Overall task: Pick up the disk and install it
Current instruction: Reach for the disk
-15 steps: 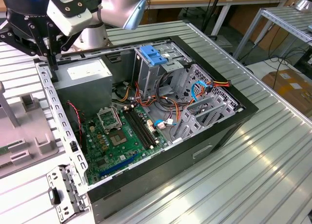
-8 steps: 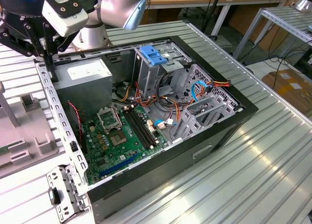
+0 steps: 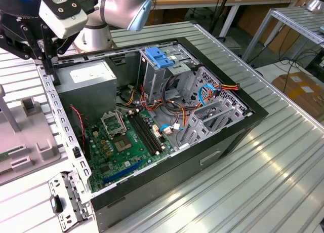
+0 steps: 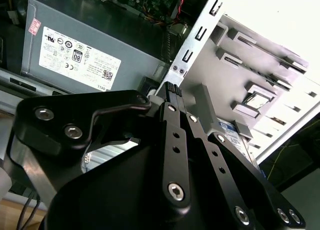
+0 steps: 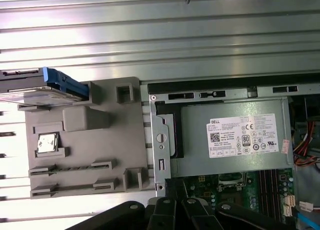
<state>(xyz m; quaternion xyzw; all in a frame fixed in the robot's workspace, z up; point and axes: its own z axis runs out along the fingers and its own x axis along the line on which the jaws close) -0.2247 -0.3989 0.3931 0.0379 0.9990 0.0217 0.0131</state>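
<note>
My black metal end effector [image 4: 175, 89] is nearest the lens in both wrist views, its bolted links taking up the foreground. It is clenched, the two sides pressed together with nothing between them.

The disk [image 5: 30, 96], a flat silver-metal rectangular hard drive with blue plastic side rails, is not in my grasp. It lies in a grey plastic moulded holder [image 5: 85, 140] on the ribbed silver metal tabletop [image 3: 253, 182], just beside the open black computer case [image 3: 217, 142]. In the first wrist view the disk sits at the holder's corner away from the case, well apart from my end effector [image 5: 179, 204]. In the second wrist view a strip of the disk [image 4: 234, 134] with its white-and-blue label shows past my links, partly hidden by them.

Pose: in the exterior view my end effector [image 3: 54, 81] points down. It hangs over the case's perforated silver metal side wall [image 3: 63, 126], between the holder [image 3: 30, 137] on the exterior view's left and the grey box-shaped power supply with a white sticker [image 3: 86, 86] inside the case. I can't tell if the tip touches the wall. The silver arm with a blue joint cap [image 3: 129, 7] comes in from behind the case, and a white box [image 3: 63, 12] is mounted at the wrist.

Inside the case are a green motherboard [image 3: 126, 142] and a metal cage with a blue plastic cap [image 3: 159, 58].
</note>
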